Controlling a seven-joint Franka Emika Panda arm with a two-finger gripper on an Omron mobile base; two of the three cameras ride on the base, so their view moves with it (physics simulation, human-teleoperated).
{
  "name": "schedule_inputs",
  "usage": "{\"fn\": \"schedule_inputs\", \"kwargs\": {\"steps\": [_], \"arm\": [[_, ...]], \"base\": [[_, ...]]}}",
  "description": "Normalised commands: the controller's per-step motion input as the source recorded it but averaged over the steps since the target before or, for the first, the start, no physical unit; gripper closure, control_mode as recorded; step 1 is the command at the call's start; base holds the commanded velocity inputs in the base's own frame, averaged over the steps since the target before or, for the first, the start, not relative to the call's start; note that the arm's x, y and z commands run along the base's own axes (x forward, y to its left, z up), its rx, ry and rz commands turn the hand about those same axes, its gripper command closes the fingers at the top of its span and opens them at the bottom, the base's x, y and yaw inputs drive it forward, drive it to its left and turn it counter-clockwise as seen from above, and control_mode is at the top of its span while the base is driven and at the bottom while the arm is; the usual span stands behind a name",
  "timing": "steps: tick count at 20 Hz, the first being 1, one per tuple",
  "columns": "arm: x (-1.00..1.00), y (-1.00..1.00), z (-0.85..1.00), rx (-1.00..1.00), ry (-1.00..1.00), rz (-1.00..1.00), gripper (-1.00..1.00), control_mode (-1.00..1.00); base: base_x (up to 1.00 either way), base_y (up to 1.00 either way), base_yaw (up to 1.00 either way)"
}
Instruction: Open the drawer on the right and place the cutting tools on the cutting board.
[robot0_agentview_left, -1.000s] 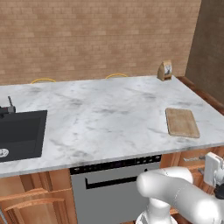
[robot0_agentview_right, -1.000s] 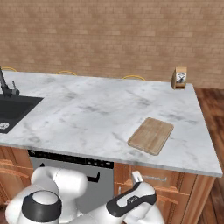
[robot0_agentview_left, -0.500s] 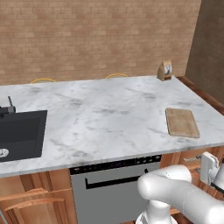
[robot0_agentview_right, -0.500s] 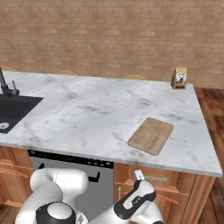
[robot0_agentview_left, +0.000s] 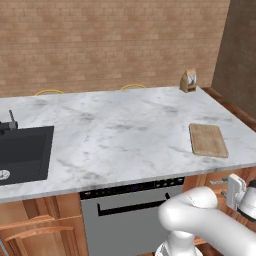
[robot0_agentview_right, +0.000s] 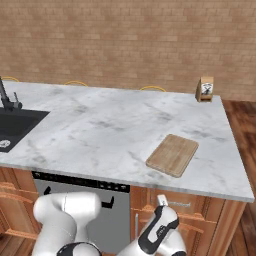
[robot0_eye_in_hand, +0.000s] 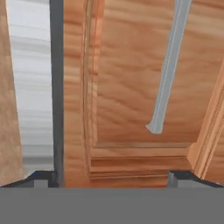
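A: What's the drawer (robot0_eye_in_hand: 131, 78) like?
B: Warm-brown grained wood, flat framed front, with a slim silver bar handle (robot0_eye_in_hand: 168, 65) running across it. It sits shut under the counter's (robot0_agentview_left: 125, 130) right end, directly before the gripper (robot0_eye_in_hand: 111, 177), whose fingers are spread wide with nothing between them.
A: And up top?
B: White veined marble. A thin tan board (robot0_agentview_left: 208, 140) with rounded corners lies near the right edge; a black sink (robot0_agentview_left: 25, 152) is at left. Brick wall (robot0_agentview_left: 110, 45) behind.

marble counter (robot0_agentview_left: 115, 130), cutting board (robot0_agentview_left: 208, 140) near right edge, paper bag (robot0_agentview_left: 188, 81) at back corner
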Motion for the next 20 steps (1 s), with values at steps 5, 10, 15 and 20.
{"fn": "schedule_inputs", "kwargs": {"steps": [5,10,15,20], "arm": [[0.18,-0.15,-0.20,0.01,0.00,-0.03,-1.00,-1.00],[0.21,-0.11,-0.21,0.00,0.00,-0.03,-1.00,-1.00],[0.17,-0.13,-0.18,0.00,0.00,-0.03,-1.00,-1.00],[0.19,-0.10,-0.15,0.00,0.00,-0.03,-1.00,-1.00]], "base": [[0.00,0.00,0.00],[0.00,0.00,0.00],[0.00,0.00,0.00],[0.00,0.00,0.00]]}}
